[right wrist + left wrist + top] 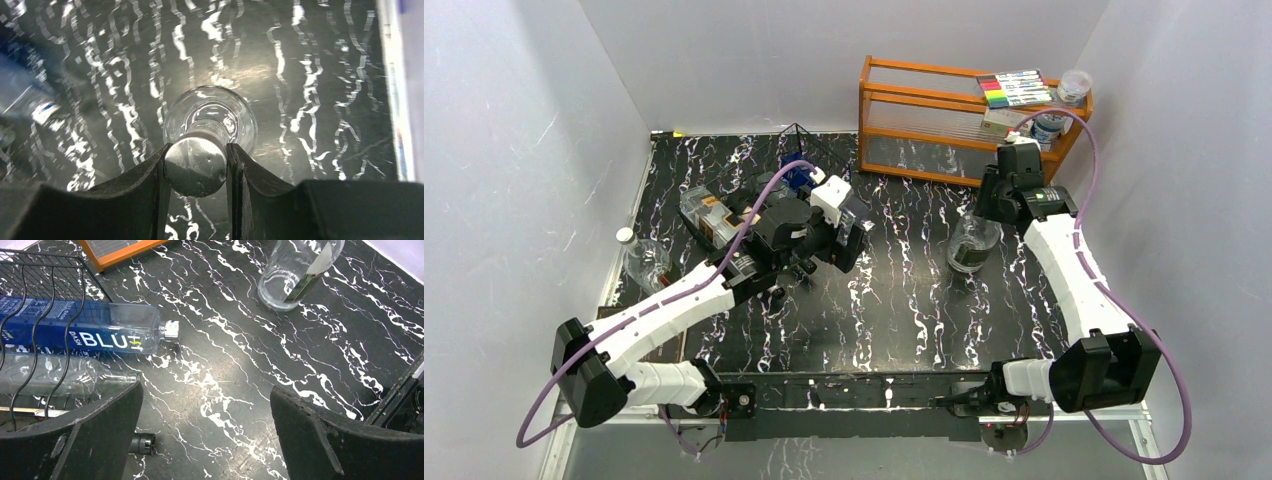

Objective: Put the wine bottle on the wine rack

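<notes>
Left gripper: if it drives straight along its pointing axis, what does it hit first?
Likely bare tabletop: the open left gripper tilts down at it. The blue bottle lies off to one side, the wine bottle farther ahead and off-line. Depth is unclear.

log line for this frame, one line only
phase: grasp | right hand: shut on wine bottle top, bottle upright | left hand: open, empty | wine rack: blue bottle lying in it

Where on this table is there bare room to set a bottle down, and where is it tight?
Bare: the middle tabletop between the left tool and the upright wine bottle held by the right tool. Crowded: back left, where the blue bottle and a clear one lie at the wine rack.
</notes>
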`<state>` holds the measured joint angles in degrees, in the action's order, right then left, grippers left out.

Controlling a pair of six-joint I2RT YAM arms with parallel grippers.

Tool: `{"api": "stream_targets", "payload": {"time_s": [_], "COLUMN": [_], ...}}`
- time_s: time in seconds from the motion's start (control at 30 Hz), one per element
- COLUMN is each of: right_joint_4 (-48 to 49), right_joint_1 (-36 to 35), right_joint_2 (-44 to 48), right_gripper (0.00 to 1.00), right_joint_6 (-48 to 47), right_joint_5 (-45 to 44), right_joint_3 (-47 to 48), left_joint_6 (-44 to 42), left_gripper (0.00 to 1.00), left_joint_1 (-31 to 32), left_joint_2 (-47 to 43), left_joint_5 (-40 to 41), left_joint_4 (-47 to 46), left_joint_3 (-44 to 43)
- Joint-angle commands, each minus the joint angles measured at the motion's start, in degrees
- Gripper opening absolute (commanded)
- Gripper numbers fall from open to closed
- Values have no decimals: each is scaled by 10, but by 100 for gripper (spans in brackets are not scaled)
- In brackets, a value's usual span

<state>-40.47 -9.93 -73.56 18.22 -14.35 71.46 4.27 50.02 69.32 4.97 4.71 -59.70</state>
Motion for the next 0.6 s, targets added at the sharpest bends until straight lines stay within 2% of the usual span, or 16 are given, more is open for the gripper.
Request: {"api": "stream_targets", "payload": {"time_s": [0.0,0.2,0.3,0.43,0.57], "right_joint_4": [9,31,35,60,85], "right_joint_1": [-57,-136,-152,-153,-153], "right_joint_2": [17,29,43,95,154], "right_gripper": [22,21,21,21,21], "right_joint_6": [68,127,148,152,158], "right_joint_5": [134,150,150,153,200], "right_joint_3": [19,24,10,-69,-153], "left_joint_6": [35,91,130,180,204], "left_gripper": [98,98,97,97,97], "left_joint_1": [1,1,1,1,1], "left_joint_2": [14,42,51,60,84], "left_joint_5": [13,-42,-50,-44,-46], "left_joint_4": [-19,-49,-62,-74,-59], "left_joint_3": [-1,20,36,65,69]}}
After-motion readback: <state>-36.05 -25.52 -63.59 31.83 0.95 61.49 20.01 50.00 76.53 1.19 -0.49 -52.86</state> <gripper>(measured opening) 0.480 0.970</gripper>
